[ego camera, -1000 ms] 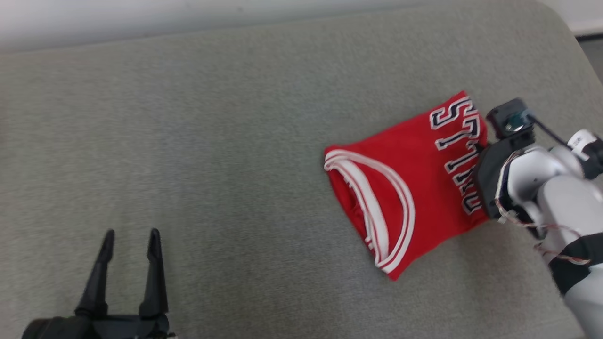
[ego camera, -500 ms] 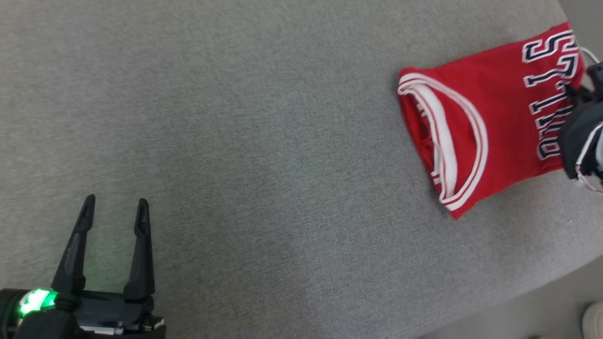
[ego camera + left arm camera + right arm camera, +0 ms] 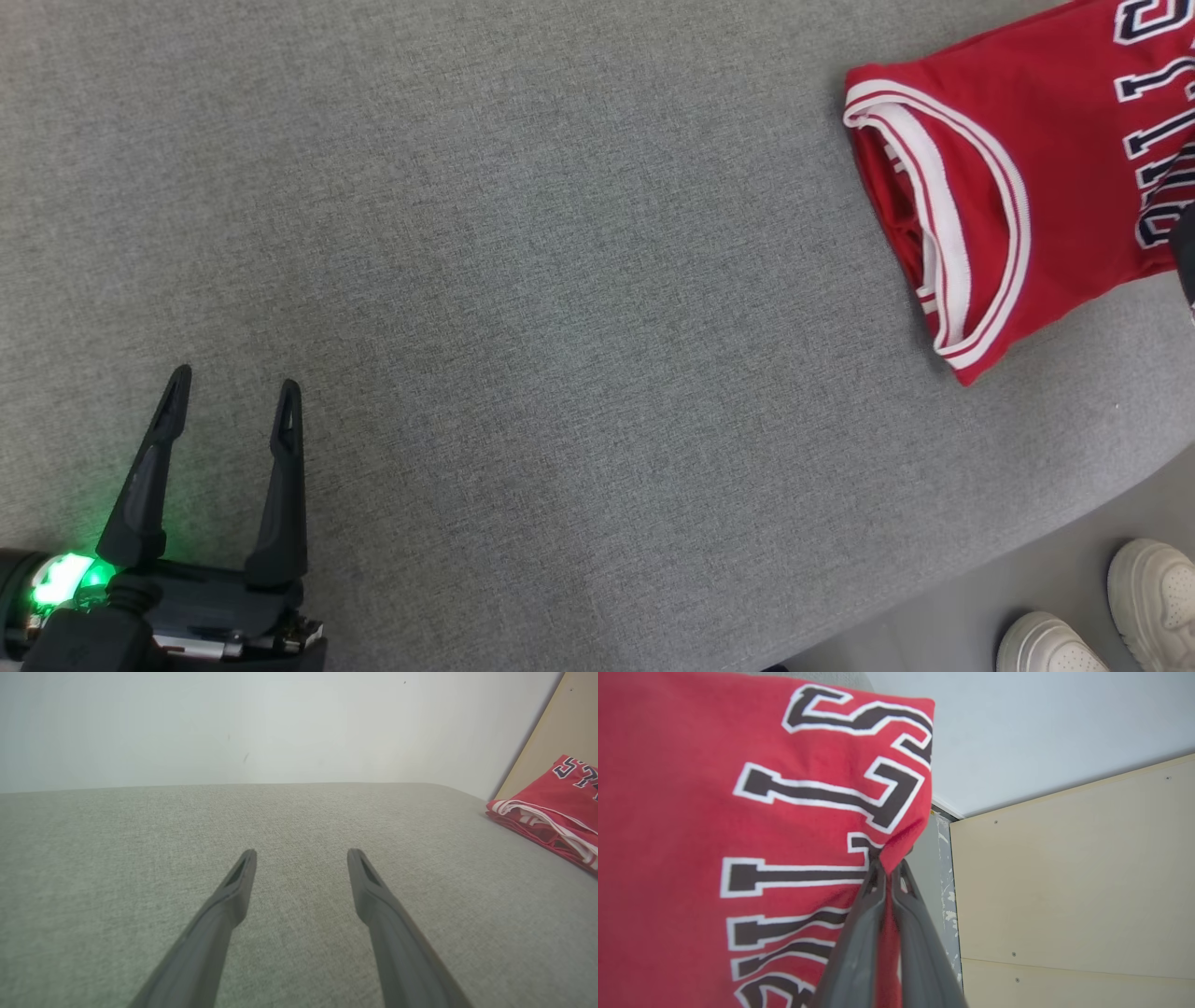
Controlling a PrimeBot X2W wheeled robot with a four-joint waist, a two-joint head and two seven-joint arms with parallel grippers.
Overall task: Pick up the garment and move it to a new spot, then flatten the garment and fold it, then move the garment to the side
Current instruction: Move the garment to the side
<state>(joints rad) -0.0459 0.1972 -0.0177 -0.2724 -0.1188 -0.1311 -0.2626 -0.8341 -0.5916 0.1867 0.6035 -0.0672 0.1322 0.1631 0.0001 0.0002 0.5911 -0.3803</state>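
one red basketball jersey with white-striped trim and dark block lettering [image 3: 990,187] lies folded into a compact packet on the grey woven-fabric padded surface [image 3: 560,280]. it is at the upper right of the head view, its lettered end cut off by the picture's edge and its lower corner near the surface's rounded border.

over the last second the whole head view has swung, so most of the jersey's drift up and to the right in the picture is the camera's doing. whether the cloth itself has also slid cannot be told apart from that. two pale chunky shoes [image 3: 1046,644] of a person have come into sight on the floor beyond the border.

the right claw [image 3: 888,865] has stayed clamped, its fingers pressed together on the jersey's folded edge beside the lettering, where the cloth bunches. the left claw [image 3: 231,378] remains spread wide and holds nothing, well apart from the jersey, low over bare fabric, with a green lamp lit at its base.

the fold looks done, so this reads as the final move to the side. the single-edge pinch could let layers slip open.

nothing here serves as a container; the jersey lies straight on the fabric.
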